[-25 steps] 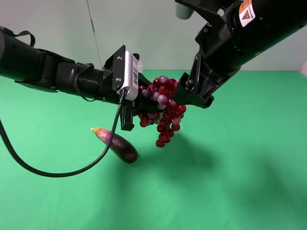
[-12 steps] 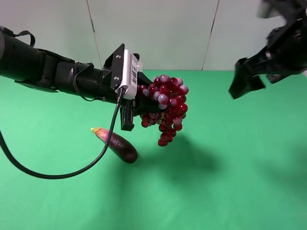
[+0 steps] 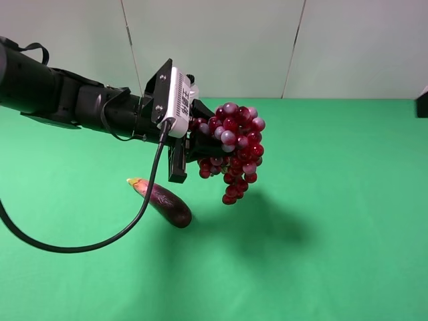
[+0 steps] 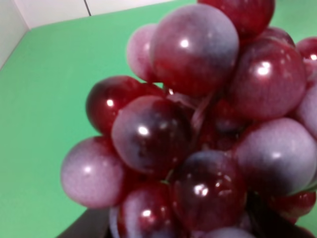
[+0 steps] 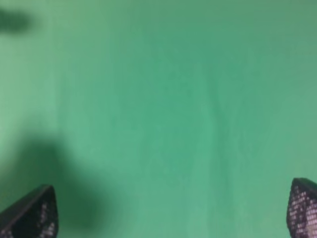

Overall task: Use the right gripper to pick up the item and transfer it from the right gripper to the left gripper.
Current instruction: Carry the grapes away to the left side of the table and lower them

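Note:
The item, a long bunch of glossy dark red and paler purple grapes (image 3: 234, 150), hangs in the air above the green table. My left gripper (image 3: 199, 144) is shut on the bunch's upper end, at the tip of the slim black arm with the white box (image 3: 179, 101). In the left wrist view the grapes (image 4: 198, 124) fill the picture. My right gripper (image 5: 171, 213) stands open over bare green cloth with nothing between its fingertips (image 5: 29, 215). In the exterior high view only a dark sliver of the right arm (image 3: 424, 104) shows at the right edge.
A purple eggplant (image 3: 167, 203) lies on the green cloth (image 3: 321, 254) below and left of the hanging bunch. A black cable (image 3: 80, 244) loops down from the left arm. Pale wall panels stand behind the table.
The right arm has let go of the grapes and pulled away to the right, almost out of the exterior high view. The left gripper stays put with the bunch.

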`<state>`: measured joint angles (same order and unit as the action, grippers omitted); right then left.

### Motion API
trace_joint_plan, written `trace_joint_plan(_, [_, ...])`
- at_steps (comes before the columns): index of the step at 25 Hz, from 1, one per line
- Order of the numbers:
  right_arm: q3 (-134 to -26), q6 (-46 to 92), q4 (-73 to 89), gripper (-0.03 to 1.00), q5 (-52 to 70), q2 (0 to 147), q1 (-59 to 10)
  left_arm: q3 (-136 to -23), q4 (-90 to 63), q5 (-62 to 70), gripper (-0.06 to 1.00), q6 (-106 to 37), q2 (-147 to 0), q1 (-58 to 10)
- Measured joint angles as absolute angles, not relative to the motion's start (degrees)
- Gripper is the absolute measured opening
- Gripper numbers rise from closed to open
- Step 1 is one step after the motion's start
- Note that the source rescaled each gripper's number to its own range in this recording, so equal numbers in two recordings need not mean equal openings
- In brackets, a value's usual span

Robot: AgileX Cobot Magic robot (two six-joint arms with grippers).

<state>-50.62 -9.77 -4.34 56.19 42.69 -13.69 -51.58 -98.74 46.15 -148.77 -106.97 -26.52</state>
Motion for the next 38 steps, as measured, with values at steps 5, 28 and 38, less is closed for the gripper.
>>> trace_joint_plan(5, [-46.67, -12.4, -4.59, 1.0, 56.42, 29.46, -13.69, -51.58, -98.74, 48.16, 0.01, -148.24, -106.97, -26.52])
trace_joint_plan(28, [-29.25, -6.08, -3.93, 1.0, 59.72, 2.02, -13.69, -51.58, -98.74, 50.17, 0.01, -148.55, -106.97, -26.52])
trace_joint_plan(38, [-28.03, -5.63, -3.68, 1.0, 58.83, 2.02, -13.69, -51.58, -98.74, 50.17, 0.01, -148.55, -106.97, -26.52])
